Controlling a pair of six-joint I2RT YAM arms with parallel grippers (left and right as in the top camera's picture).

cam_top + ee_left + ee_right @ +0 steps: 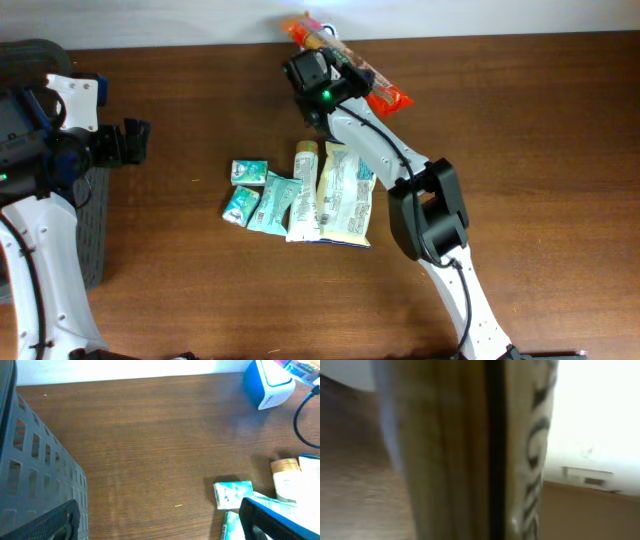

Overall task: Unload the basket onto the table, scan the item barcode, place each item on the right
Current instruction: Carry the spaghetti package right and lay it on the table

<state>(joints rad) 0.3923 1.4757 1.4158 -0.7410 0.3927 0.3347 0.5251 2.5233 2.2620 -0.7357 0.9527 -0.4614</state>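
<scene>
R jaws pinched packet (pixel 390 97) at far tabletop (pixel 520 130) edge; looked floppy, so prob. could sag or slip, hiding barcode. L jaws spread, idle.

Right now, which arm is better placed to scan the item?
Right, probably: the right gripper is shut on the orange packet at the far edge; the left gripper hangs open and empty beside the grey basket.
</scene>
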